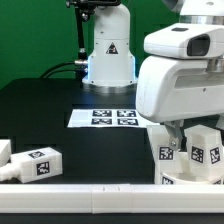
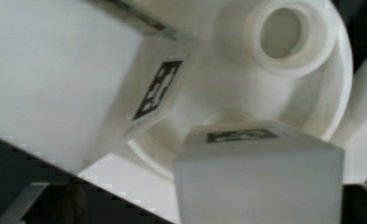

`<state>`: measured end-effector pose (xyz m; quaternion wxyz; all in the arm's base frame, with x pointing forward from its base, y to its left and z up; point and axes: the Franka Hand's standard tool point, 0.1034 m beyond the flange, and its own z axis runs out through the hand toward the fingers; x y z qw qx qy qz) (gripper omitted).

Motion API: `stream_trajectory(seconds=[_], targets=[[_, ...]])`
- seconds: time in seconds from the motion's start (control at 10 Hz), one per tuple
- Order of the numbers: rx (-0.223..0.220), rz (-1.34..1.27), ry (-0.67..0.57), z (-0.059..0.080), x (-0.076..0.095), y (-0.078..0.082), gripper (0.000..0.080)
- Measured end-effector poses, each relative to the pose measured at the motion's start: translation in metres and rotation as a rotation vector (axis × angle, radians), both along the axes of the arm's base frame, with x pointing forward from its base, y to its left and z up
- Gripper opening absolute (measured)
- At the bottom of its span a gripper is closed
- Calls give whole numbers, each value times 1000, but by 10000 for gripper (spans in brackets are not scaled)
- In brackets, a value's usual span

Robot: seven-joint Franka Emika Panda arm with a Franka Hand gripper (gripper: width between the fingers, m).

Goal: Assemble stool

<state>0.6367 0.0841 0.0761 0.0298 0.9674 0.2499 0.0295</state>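
Tool: hung low at the exterior view's right, over the stool parts; open.
Seat: filled the wrist view, round socket showing.
Leg: tagged block, stood close against the seat.
Loose leg: lay on the black surface, exterior view's left, well apart from the tool.
Marker board: lay flat mid-surface.
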Motion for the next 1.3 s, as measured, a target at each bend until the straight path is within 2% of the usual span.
stream_trajectory(seconds=[0.1,0.2,0.3,0.7,0.9,1.1,1.3], targets=[[0,0,0,-1,0,0,523],[4,-49,-1,-1,0,0,523],[9,-130,-4,-1,-1,-1,359],[36,-455,-18,-1,0,-1,338],[76,-764,-37,-3,4,-1,338],[145,-1114,-41,-3,5,2,338],[148,-1211,-32,-2,5,2,338]])
